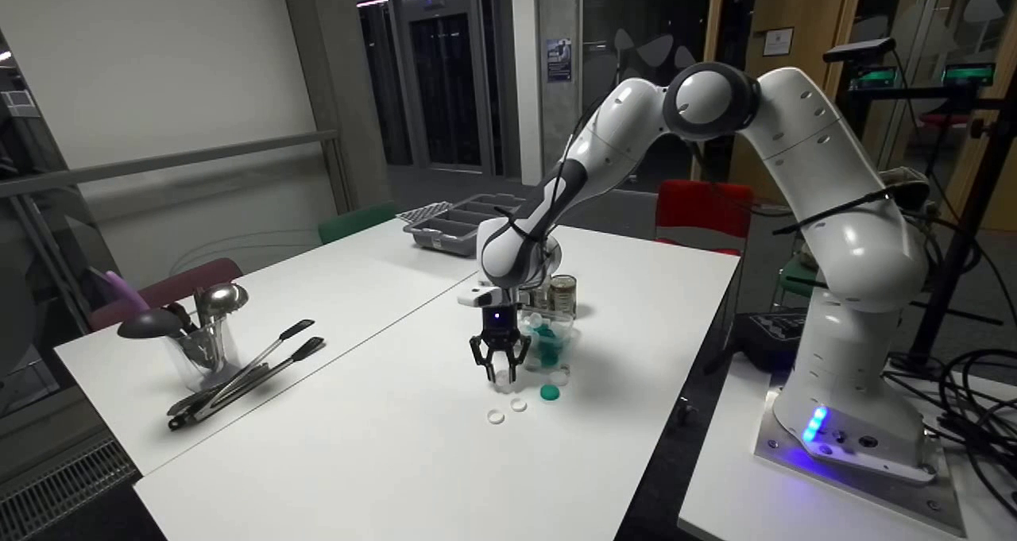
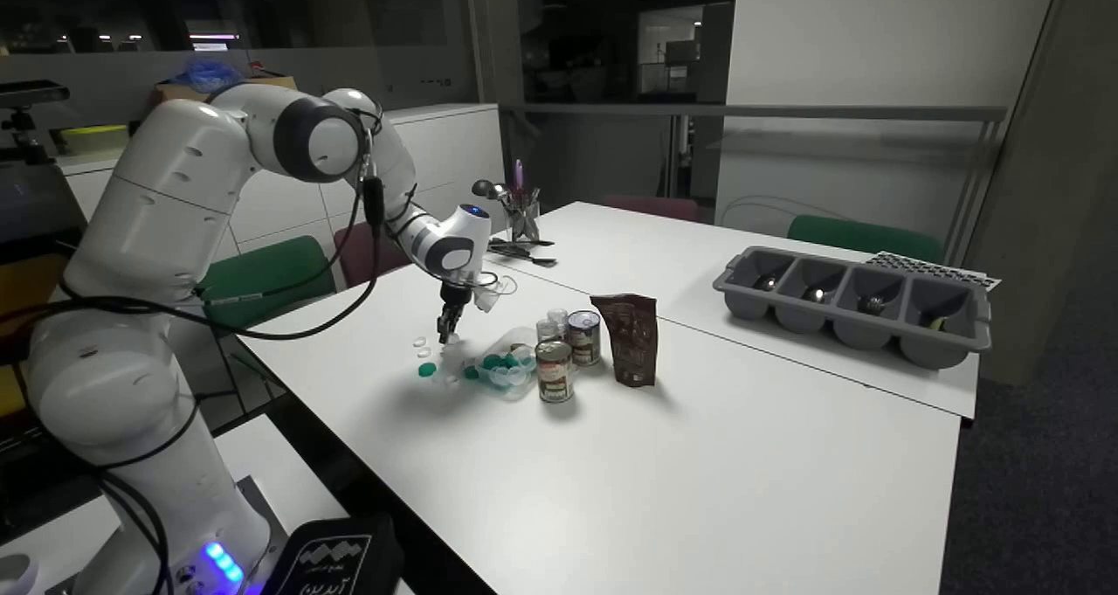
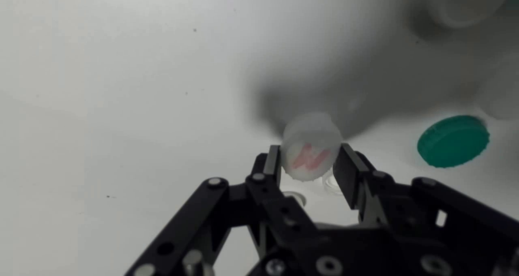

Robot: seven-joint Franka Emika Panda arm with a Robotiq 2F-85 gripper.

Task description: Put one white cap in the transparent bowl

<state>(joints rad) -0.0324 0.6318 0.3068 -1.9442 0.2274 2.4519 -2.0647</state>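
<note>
Arching high from its base (image 1: pixel 858 414), the arm (image 1: pixel 707 100) bends down over the table (image 1: pixel 365 461), its gripper (image 3: pixel 311 161) pinching a white cap (image 3: pixel 311 140) between 2 fingers (image 3: pixel 350 174); beyond, in an exterior view, sits the clear bowl (image 1: pixel 566 334), then a can (image 1: pixel 563 295).

Brown pouch (image 2: pixel 629 342): upright on the table (image 2: pixel 742 455)
Tins (image 2: pixel 555 377): two, near the pouch
Grey tray (image 2: pixel 860 333): well apart from the pouch
Tongs (image 1: pixel 247 382): well apart from the pouch
</note>
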